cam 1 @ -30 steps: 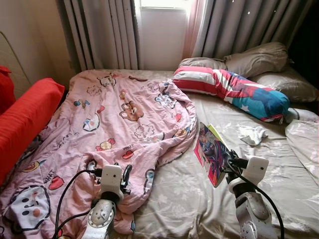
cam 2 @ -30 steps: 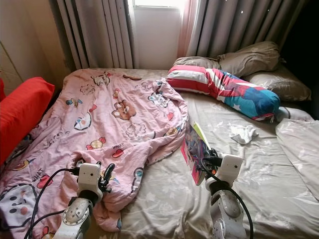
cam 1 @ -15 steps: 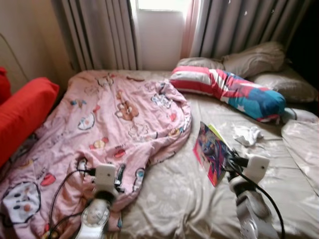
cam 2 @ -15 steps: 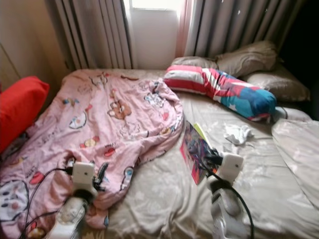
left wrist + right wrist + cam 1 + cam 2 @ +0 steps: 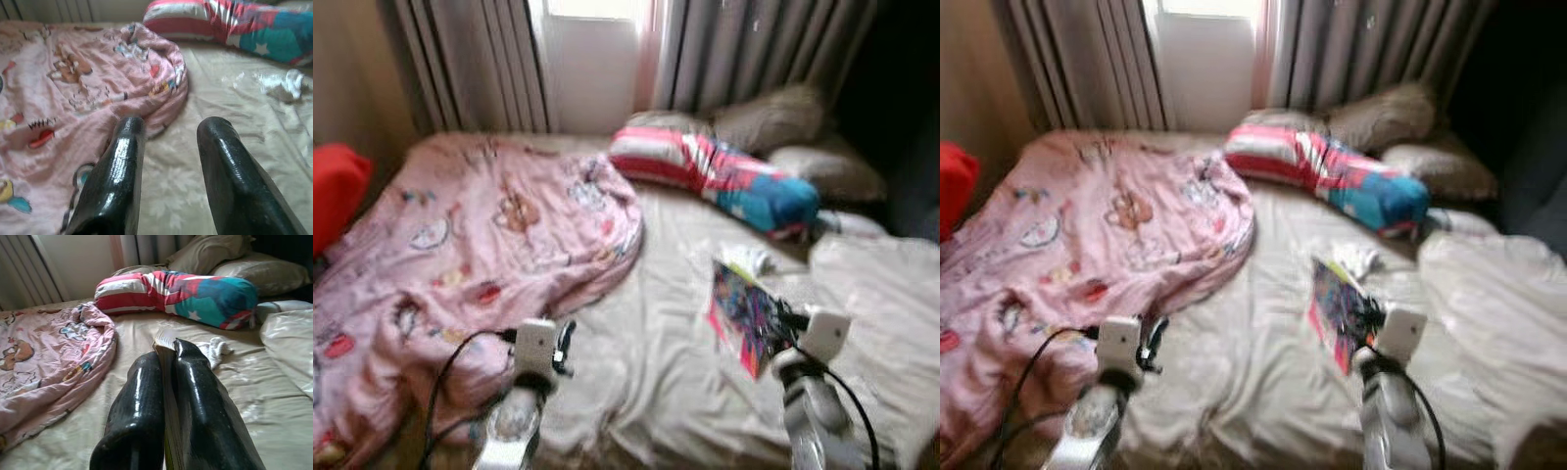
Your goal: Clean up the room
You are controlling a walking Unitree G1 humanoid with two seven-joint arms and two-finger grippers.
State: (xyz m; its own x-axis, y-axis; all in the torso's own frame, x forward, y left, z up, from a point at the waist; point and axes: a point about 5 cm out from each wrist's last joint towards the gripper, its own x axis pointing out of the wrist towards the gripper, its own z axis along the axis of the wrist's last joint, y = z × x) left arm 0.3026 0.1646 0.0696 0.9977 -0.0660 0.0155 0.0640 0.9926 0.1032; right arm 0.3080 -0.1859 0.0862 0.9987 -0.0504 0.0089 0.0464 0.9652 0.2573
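Book [image 5: 741, 311] with a bright colourful cover is pinched between the two black fingers of the right gripper [image 5: 168, 396], and it stands on edge, lifted off the bed [image 5: 666, 352]. In the right wrist view its thin edge runs straight between the fingers, which are pressed on both sides of it.

The whole scene has slid since a second ago: the red cushion [image 5: 337, 191] is now almost out at the left border, the dark corner to the right of the pillows takes more of the picture, and everything is blurred. I judge from this that the camera has turned to the right with the robot, not that the things on the bed moved. The book stays at the same place between the fingers, so the grasp seems to hold during the turn.

Beyond the book lies a white crumpled cloth [image 5: 215, 348], and further ahead a striped red, white and blue pillow [image 5: 181, 291]. The left gripper [image 5: 168, 147] hovers with its fingers spread and empty, just at the edge of the pink cartoon blanket [image 5: 73, 93].

For the cleaning, this probably means the robot is carrying the book away to put it somewhere, while the blanket and the cloth are not yet tidied.
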